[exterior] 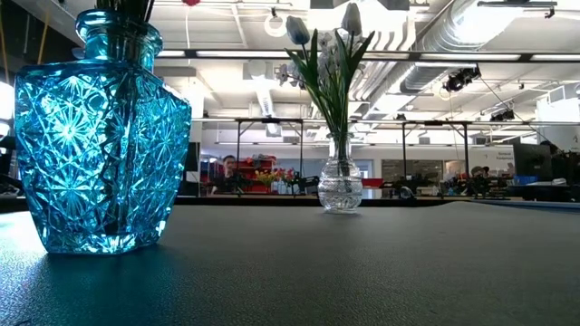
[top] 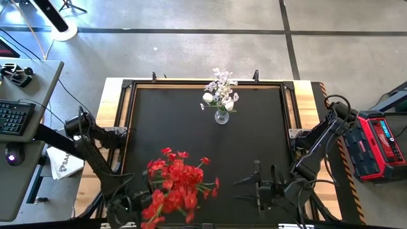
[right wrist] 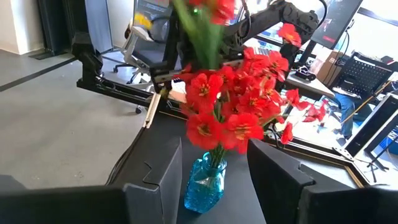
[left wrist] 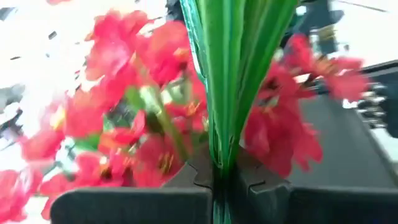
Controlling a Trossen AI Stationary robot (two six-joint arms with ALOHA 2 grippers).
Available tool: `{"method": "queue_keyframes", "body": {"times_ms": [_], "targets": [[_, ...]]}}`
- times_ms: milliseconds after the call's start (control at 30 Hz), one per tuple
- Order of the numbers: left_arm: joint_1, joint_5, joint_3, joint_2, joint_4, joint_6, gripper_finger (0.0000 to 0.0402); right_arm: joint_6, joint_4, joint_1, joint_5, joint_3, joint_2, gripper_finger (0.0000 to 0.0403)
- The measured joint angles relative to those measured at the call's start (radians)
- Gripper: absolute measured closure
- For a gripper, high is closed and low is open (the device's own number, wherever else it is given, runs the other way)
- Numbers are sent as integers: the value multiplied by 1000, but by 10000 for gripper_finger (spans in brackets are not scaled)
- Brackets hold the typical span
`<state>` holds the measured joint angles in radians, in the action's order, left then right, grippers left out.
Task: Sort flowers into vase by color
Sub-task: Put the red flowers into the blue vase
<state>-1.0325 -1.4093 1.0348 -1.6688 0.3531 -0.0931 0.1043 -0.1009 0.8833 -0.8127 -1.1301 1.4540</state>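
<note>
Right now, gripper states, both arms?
Left gripper: shut on green stems of a red flower sprig.
Right gripper: open, holding nothing, facing the blue vase.

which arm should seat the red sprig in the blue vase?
Left. Its gripper is shut on a green stem at the red flowers. Right gripper is open and empty, facing the blue vase.

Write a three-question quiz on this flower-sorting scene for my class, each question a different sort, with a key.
1. True or false: the red flowers stand in the blue vase.
2. Which gripper is shut on green stems? A) left gripper B) right gripper
3. Fill in: the pale flowers stand in a ____ glass vase.

Key: 1 true; 2 A; 3 clear.
</note>
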Motion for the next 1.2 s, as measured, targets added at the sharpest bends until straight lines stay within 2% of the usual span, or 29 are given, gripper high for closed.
{"method": "queue_keyframes", "body": {"times_ms": [67,167,267,400,467,567,700,767,1200], "targets": [[-13,54,0,0,59,-97,401,0,0,0,0,0,0,247],[-34,203,0,6,83,-203,401,0,0,0,0,0,0,247],[-48,332,-12,37,95,-216,401,0,0,0,0,0,0,247],[-54,374,-114,121,167,-216,401,0,-1,0,0,0,0,247],[-54,381,-200,172,289,-259,401,-1,0,0,0,0,0,247],[-40,414,-351,233,562,-353,401,-3,-6,0,0,0,6,247],[1,563,-523,249,907,-448,401,5,-7,0,0,0,23,247],[26,632,-572,245,998,-458,401,5,-7,0,0,0,27,247],[137,707,-593,152,975,-322,401,6,-31,-11,0,0,27,247]]}}
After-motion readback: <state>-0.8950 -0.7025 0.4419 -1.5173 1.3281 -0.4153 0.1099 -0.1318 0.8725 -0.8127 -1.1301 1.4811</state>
